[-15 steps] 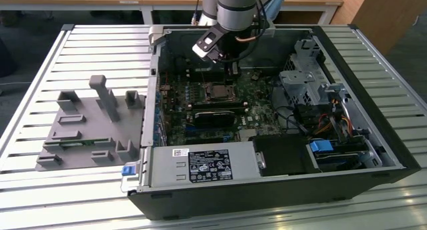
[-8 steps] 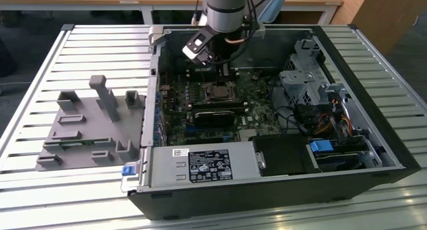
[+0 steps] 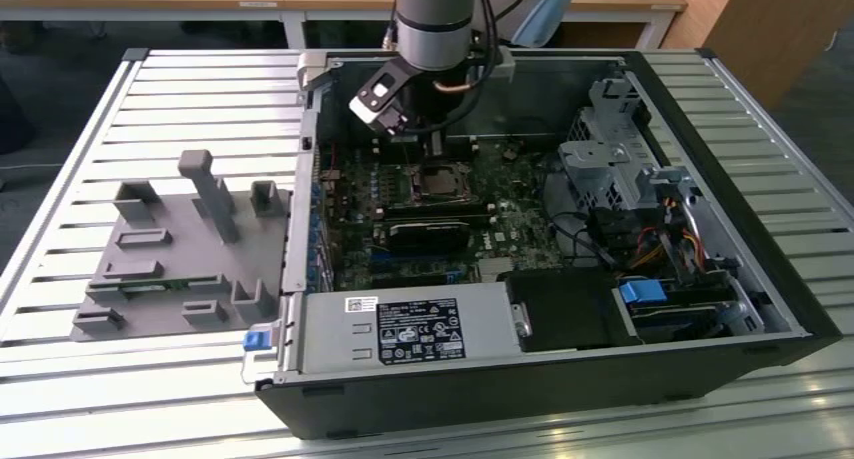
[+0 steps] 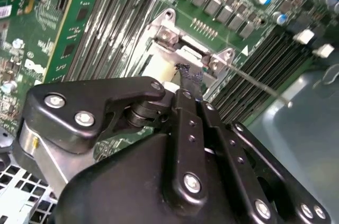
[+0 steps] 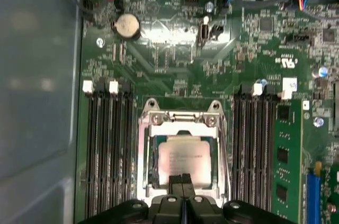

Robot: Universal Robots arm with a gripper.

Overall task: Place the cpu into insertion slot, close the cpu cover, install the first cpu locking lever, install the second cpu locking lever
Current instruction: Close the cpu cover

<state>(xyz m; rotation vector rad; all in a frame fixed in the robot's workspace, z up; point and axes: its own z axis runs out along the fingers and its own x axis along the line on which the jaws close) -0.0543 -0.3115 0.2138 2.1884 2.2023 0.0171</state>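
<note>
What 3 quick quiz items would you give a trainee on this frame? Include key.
1. True or false: the cpu sits in the insertion slot.
2. In the first wrist view, the fingertips of the gripper are: A) spread wide, B) together, C) clamped on a cable.
3. Fill in: the grey plastic fixture lies on the exterior view's ____ of the computer case.
Key: 1 true; 2 B; 3 left.
</note>
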